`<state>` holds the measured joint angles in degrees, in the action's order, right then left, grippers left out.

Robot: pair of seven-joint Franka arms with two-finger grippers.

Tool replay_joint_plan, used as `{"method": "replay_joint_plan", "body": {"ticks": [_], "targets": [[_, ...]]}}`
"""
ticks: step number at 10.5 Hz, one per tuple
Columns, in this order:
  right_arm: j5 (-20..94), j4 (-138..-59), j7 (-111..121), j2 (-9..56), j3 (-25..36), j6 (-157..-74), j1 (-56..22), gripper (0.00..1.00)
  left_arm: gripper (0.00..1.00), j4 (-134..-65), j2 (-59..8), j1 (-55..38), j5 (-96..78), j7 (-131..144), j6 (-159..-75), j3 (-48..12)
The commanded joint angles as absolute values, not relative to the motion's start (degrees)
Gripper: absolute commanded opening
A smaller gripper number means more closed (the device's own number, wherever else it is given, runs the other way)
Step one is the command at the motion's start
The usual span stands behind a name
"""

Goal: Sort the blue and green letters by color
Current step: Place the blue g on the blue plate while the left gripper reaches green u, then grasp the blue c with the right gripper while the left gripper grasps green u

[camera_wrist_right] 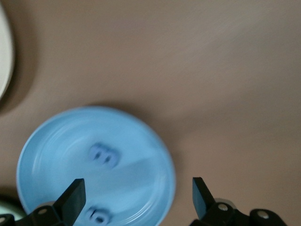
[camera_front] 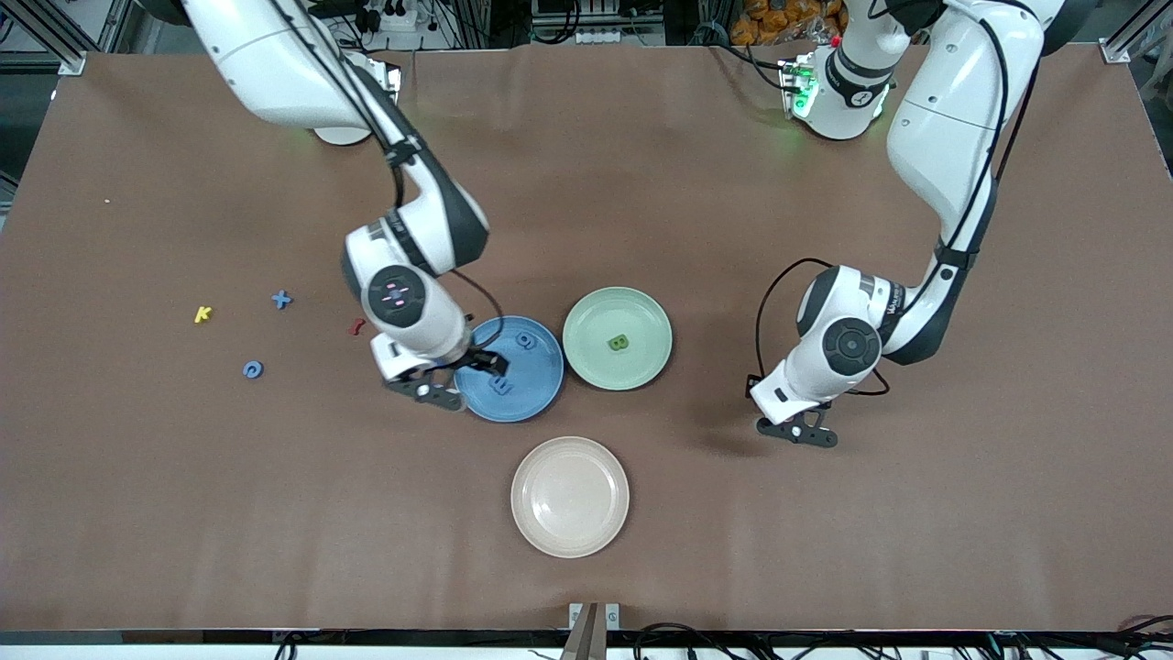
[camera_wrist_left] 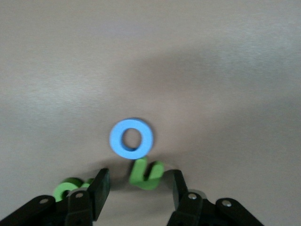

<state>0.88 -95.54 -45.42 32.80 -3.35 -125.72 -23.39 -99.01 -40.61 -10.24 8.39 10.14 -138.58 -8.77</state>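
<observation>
Two risks stand out to us. The left hand (camera_wrist_left: 136, 193) is low over the desk (camera_front: 825, 550) at the left arm's end, fingers (camera_wrist_left: 99, 188) partly spread on either side of a green letter (camera_wrist_left: 146, 173), nothing gripped yet. A blue ring letter (camera_wrist_left: 131, 138) touches that green one and another green piece (camera_wrist_left: 68, 188) lies just beside a finger, so we judge closing could nudge or catch the wrong piece. The right hand (camera_front: 463, 376) hangs over the edge of the blue plate (camera_front: 541, 390), released wide and empty; two blue letters (camera_wrist_right: 103, 155) lie in the plate and could be brushed. A green B (camera_front: 619, 344) sits in the green plate (camera_front: 586, 321); a blue plus (camera_front: 281, 299) and blue c (camera_front: 252, 369) wait toward the right arm's end
</observation>
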Motion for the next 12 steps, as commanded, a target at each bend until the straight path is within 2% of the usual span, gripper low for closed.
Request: {"method": "replay_joint_plan", "body": {"ticks": [1, 3, 5, 6, 7, 8, 11, 12], "targets": [[-0.9, -97.5, -40.1, 29.5, -3.3, -124.2, -14.9, 1.00, 0.57, -98.8, -40.5, -9.3, 9.7, 8.9, -139.0, -9.1], [-3.5, -97.6, -33.7, 29.4, -3.3, -124.4, -7.8, 1.00, 0.57, -98.7, -40.5, -9.4, 9.7, 8.9, -139.0, -9.1], [-5.1, -99.0, -27.4, 28.8, -3.3, -125.3, -1.6, 1.00, 0.40, -98.6, -40.5, -9.5, 9.7, 8.9, -139.0, -9.1], [-5.4, -100.8, -25.1, 27.8, -3.3, -126.4, 1.6, 1.00, 0.35, -98.4, -40.6, -9.6, 9.6, 9.0, -139.1, -9.1], [-6.3, -103.4, -22.0, 26.6, -3.3, -128.0, 4.6, 1.00, 0.21, -98.4, -40.6, -9.8, 9.6, 9.3, -139.1, -9.1], [-7.3, -107.0, -20.5, 25.7, -3.3, -132.0, 7.3, 1.00, 0.02, -98.3, -40.4, -9.9, 9.6, 9.8, -139.0, -9.1], [-8.0, -116.3, -19.3, 24.7, -3.3, -144.5, 9.8, 1.00, 0.00, -98.4, -37.9, -10.9, 9.6, 13.2, -138.1, -9.8], [-9.1, -119.4, -18.4, 24.3, -3.2, -148.6, 10.1, 1.00, 0.00, -98.3, -35.7, -12.4, 9.0, 15.6, -134.6, -9.8]]}}
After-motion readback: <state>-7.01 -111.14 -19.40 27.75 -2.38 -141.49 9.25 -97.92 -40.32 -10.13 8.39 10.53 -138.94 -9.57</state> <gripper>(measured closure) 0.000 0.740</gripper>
